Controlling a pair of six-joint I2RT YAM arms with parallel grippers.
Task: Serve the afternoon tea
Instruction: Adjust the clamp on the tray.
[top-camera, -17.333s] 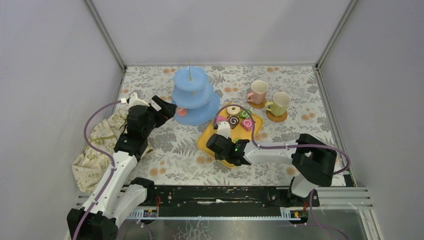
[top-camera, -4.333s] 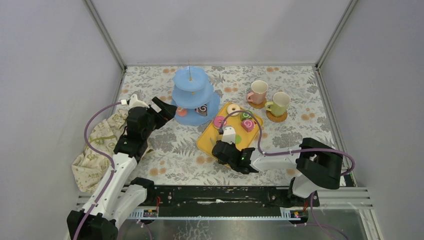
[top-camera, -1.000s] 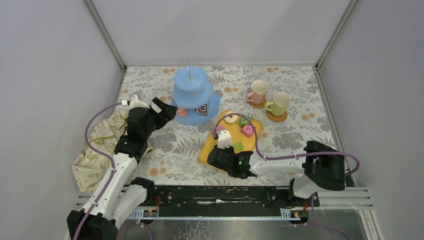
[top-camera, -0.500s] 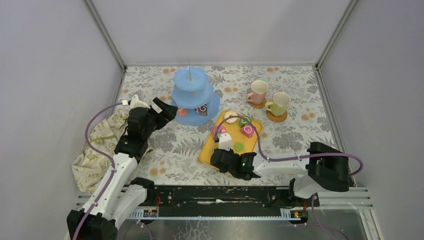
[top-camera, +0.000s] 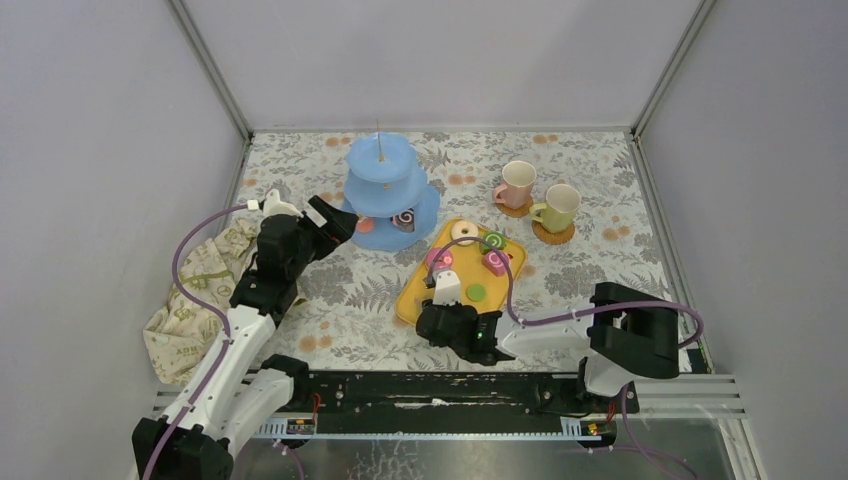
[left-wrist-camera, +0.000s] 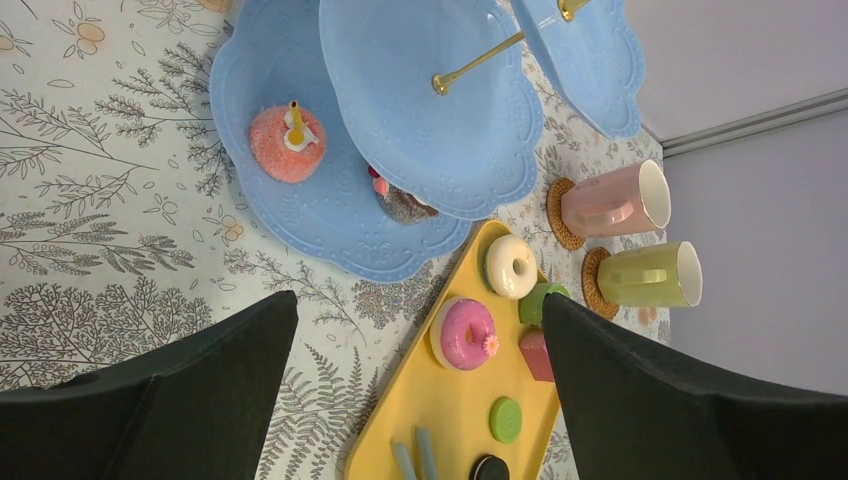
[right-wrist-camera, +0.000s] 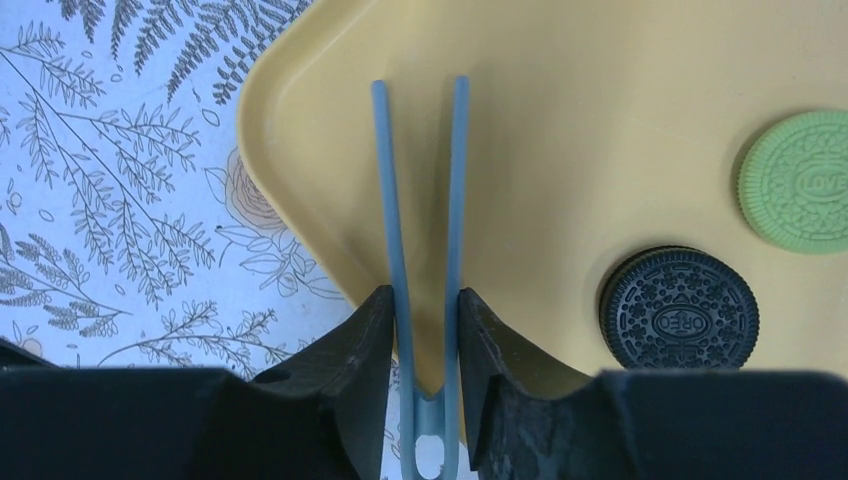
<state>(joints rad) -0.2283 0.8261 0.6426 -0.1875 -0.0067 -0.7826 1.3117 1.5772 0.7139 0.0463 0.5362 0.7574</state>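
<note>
My right gripper (right-wrist-camera: 425, 300) is shut on pale blue tongs (right-wrist-camera: 420, 200), whose two arms reach over the near corner of the yellow tray (right-wrist-camera: 560, 90) with nothing between them. A black cookie (right-wrist-camera: 680, 308) and a green cookie (right-wrist-camera: 800, 180) lie just to their right. A pink doughnut (left-wrist-camera: 467, 333) and a white doughnut (left-wrist-camera: 511, 265) sit farther up the tray. The light-blue three-tier stand (top-camera: 385, 190) holds an orange pastry (left-wrist-camera: 286, 142) and a brown swirl pastry (left-wrist-camera: 400, 203) on its bottom tier. My left gripper (left-wrist-camera: 418, 300) hangs open left of the stand. A pink mug (top-camera: 516, 184) and a pale green mug (top-camera: 560, 207) stand at the back right.
Both mugs rest on round brown coasters (left-wrist-camera: 556, 214). A crumpled beige cloth (top-camera: 190, 300) lies at the left edge beside the left arm. Grey walls close in the table on three sides. A flower-print cover (top-camera: 340, 300) spreads over the table.
My right gripper with the tongs has shifted slightly toward the front, to the tray's near corner. The left arm has not moved.
</note>
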